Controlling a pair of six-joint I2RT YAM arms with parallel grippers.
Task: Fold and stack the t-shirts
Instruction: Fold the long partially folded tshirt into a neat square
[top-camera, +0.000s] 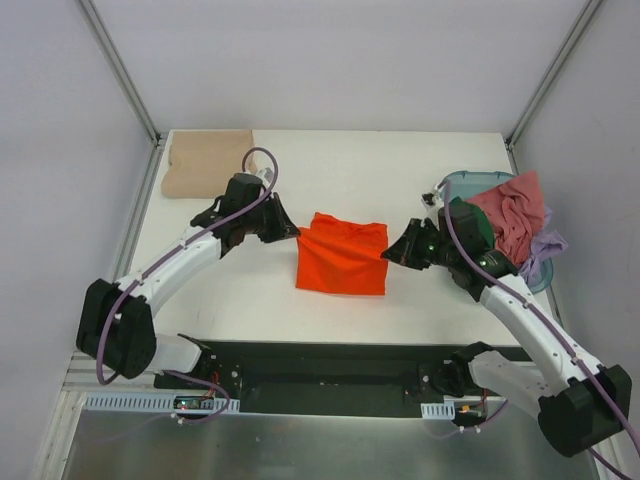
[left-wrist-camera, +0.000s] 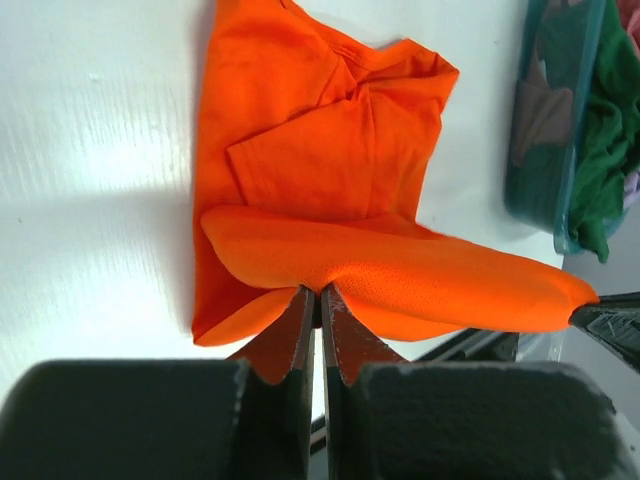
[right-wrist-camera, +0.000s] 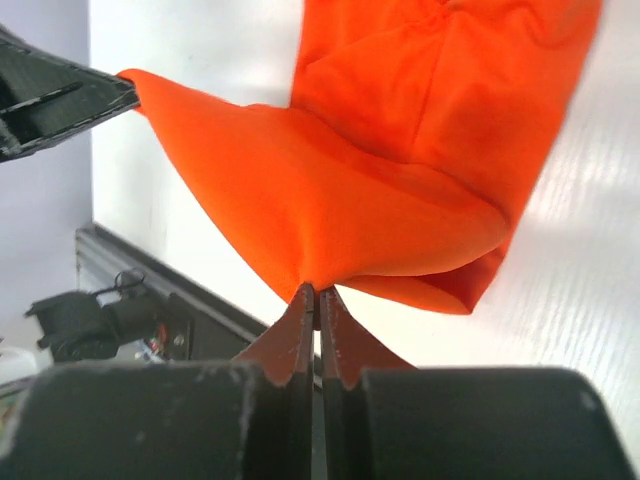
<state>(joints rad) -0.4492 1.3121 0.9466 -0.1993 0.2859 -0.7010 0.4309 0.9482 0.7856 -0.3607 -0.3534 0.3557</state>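
Observation:
A bright orange t-shirt (top-camera: 342, 256) lies partly folded in the middle of the table. My left gripper (top-camera: 296, 233) is shut on its left edge, and the cloth (left-wrist-camera: 400, 270) rises in a taut fold from the fingertips. My right gripper (top-camera: 386, 256) is shut on the right edge of the same shirt (right-wrist-camera: 380, 190), pinching a peak of cloth. A folded tan-beige t-shirt (top-camera: 207, 163) lies flat at the far left corner. Pink (top-camera: 512, 212), dark green (top-camera: 470, 225) and lilac (top-camera: 545, 247) garments are heaped in the tub.
A teal plastic tub (top-camera: 470, 180) stands at the right side of the table, just behind my right arm; it also shows as the tub (left-wrist-camera: 530, 190) in the left wrist view. A black rail (top-camera: 330, 365) runs along the near edge.

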